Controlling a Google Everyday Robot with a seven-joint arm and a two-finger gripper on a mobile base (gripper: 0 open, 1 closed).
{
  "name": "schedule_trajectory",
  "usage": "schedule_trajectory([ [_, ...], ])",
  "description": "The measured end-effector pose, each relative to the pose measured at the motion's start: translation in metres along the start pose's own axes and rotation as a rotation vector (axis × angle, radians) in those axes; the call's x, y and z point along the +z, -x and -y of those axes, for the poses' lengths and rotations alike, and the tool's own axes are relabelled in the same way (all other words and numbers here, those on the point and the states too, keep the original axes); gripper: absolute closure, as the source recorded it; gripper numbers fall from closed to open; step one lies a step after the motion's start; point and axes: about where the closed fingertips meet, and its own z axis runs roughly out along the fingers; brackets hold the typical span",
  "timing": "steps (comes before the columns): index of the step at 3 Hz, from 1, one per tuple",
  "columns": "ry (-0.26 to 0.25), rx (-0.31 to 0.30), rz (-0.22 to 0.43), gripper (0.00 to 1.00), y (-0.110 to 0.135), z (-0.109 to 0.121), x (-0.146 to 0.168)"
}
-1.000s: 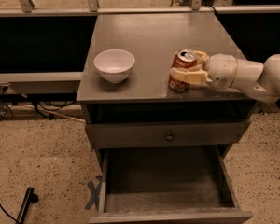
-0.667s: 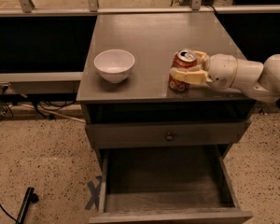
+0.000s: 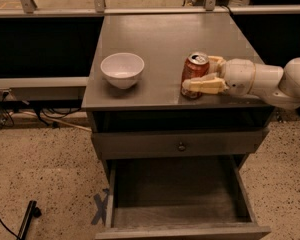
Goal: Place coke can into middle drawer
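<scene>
The coke can [image 3: 193,70], red with a silver top, stands upright on the grey cabinet top [image 3: 160,44] near its front right edge. My gripper [image 3: 206,72] reaches in from the right. One cream finger [image 3: 204,85] lies across the can's front and the other sits behind it, so the fingers are shut around the can. The can rests on the top, not lifted. Below, the middle drawer [image 3: 176,211] is pulled out wide, its grey wood floor bare.
A white bowl [image 3: 122,69] stands on the cabinet top left of the can. A closed drawer front with a small knob [image 3: 181,146] is just under the top. A black object [image 3: 27,217] lies on the speckled floor at lower left.
</scene>
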Motion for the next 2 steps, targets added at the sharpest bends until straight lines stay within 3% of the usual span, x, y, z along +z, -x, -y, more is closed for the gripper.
schedule_trajectory([
  [1,0.041,0.013,-0.087,0.2,0.004,0.011,0.013],
  [2,0.081,0.016,-0.163,0.43,0.009,0.019,0.024],
])
